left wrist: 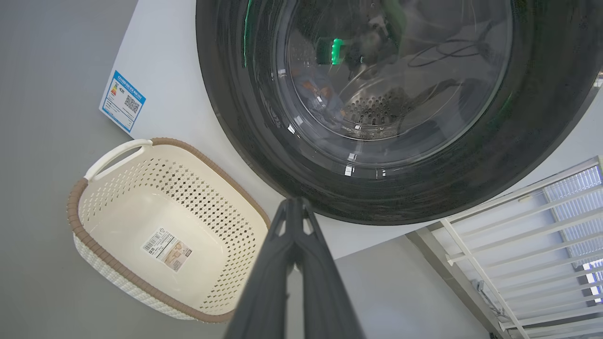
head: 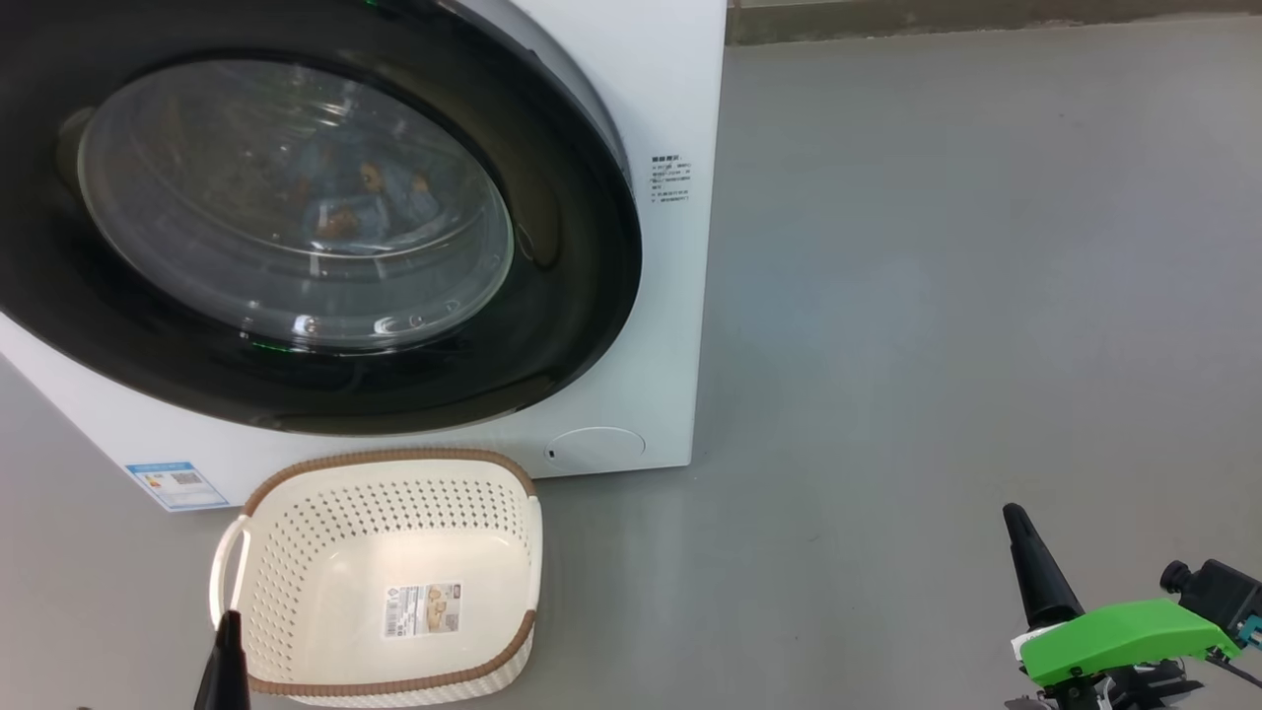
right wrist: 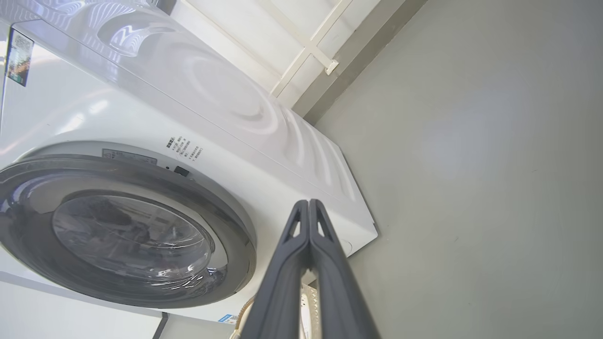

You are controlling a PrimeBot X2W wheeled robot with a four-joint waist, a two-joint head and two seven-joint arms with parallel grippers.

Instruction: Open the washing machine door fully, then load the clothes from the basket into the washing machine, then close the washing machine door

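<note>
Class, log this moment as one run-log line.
door: shut | clothes: inside washing machine | basket: no clothes | left gripper: shut, empty | right gripper: shut, empty

Cream basket (head: 394, 503) with brown rim; black-rimmed washing machine door (head: 306, 227).

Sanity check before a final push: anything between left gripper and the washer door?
Nothing visible. The left gripper, shut, points toward the washing machine door across open space; the basket sits off to one side.

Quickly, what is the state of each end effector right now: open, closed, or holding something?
Left end effector: closed, holding nothing.
Right end effector: closed, holding nothing.
</note>
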